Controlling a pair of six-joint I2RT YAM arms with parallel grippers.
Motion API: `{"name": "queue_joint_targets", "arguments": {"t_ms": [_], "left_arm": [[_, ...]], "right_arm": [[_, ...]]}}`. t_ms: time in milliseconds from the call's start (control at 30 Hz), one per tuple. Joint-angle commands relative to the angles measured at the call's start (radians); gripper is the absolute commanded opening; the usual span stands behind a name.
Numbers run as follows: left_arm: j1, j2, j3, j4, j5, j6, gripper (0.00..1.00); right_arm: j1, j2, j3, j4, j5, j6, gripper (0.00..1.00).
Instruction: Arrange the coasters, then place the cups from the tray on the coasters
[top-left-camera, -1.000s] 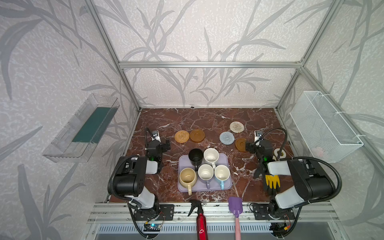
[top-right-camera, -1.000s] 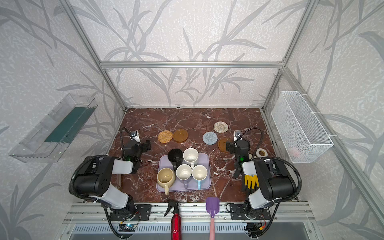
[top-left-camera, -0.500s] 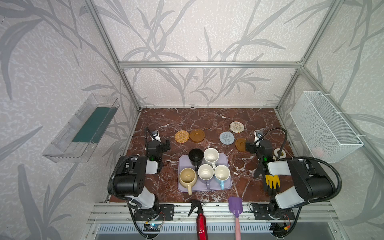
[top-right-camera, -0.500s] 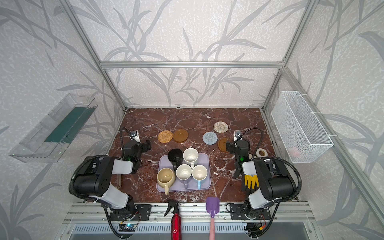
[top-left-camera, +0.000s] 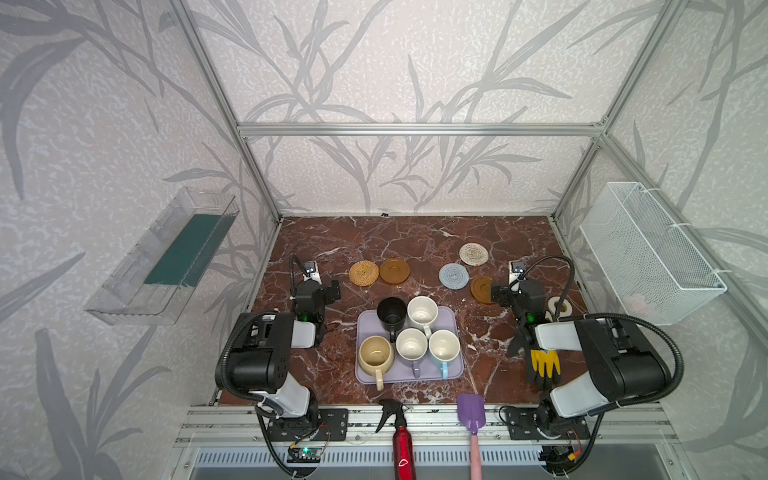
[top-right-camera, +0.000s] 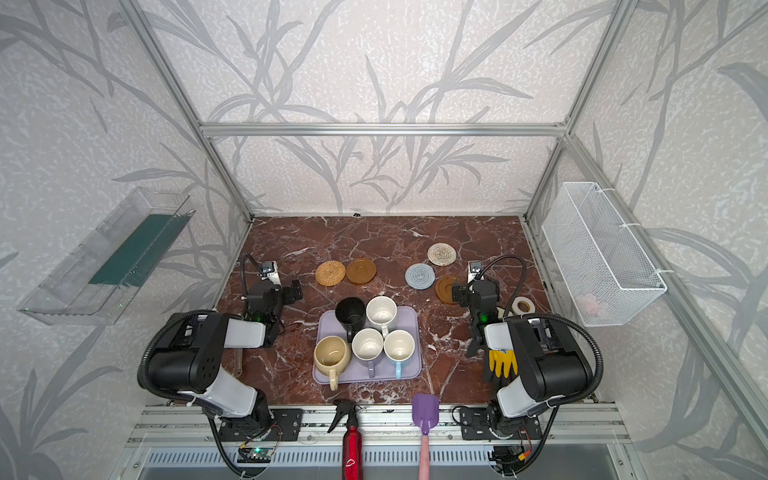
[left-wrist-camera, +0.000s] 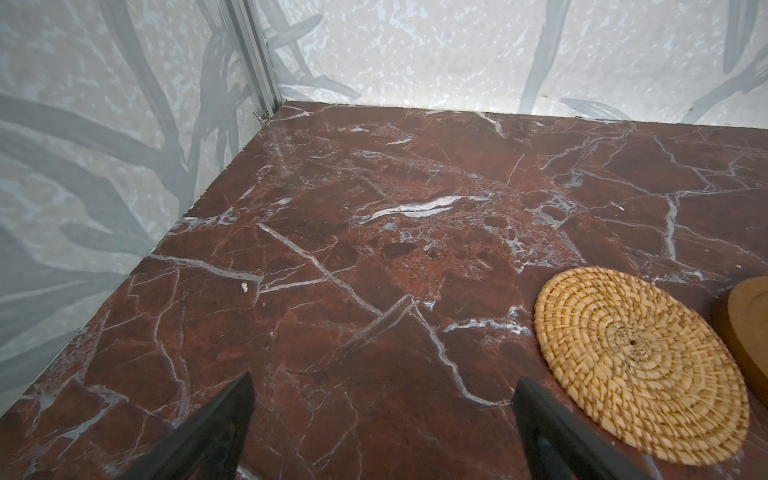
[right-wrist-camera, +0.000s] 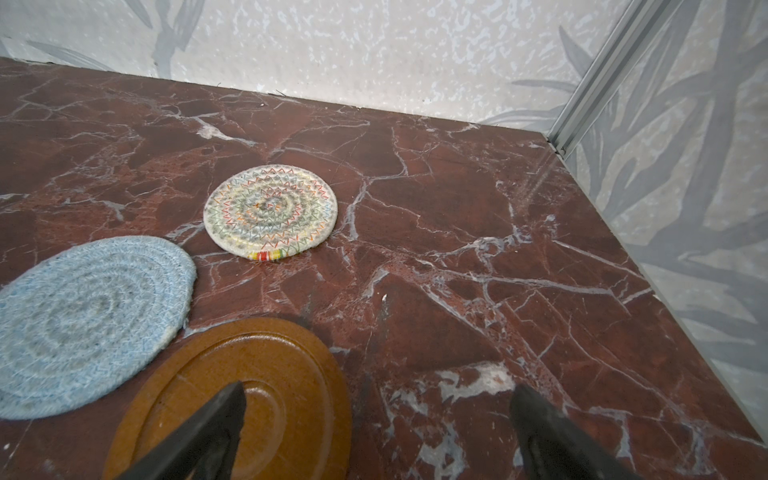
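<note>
Five coasters lie on the marble behind the tray: golden rattan (top-left-camera: 364, 273), amber (top-left-camera: 394, 271), grey-blue woven (top-left-camera: 454, 276), cream spiral (top-left-camera: 473, 254) and a second amber one (top-left-camera: 482, 288). The lavender tray (top-left-camera: 454, 370) holds the cups: black (top-left-camera: 391, 311), speckled white (top-left-camera: 422, 309), cream-yellow (top-left-camera: 375, 353), lavender (top-left-camera: 411, 344), light blue (top-left-camera: 444, 346). My left gripper (left-wrist-camera: 382, 386) is open over bare marble, left of the rattan coaster (left-wrist-camera: 636, 345). My right gripper (right-wrist-camera: 376, 392) is open, one finger over the amber coaster (right-wrist-camera: 232, 395).
A white tape roll (top-left-camera: 560, 307) and a yellow glove (top-left-camera: 545, 362) lie by the right arm. A red spray bottle (top-left-camera: 402, 440) and a purple spatula (top-left-camera: 471, 411) rest at the front rail. A wire basket (top-left-camera: 648, 253) and a clear bin (top-left-camera: 166, 257) hang on the side walls.
</note>
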Motion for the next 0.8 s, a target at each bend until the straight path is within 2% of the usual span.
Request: {"name": "queue_joint_targets", "arguments": {"t_ms": [0,767], "left_arm": [[0.004,-0.019,0.003,0.022,0.004,0.004,0.99],[0.005,-0.045,-0.019,0.044,0.016,0.004,0.99]], "right_arm": [[-0.004,-0.001,0.015,0.012,0.001,0.001,0.99],[-0.004,-0.001,0.014,0.013,0.001,0.0,0.99]]}}
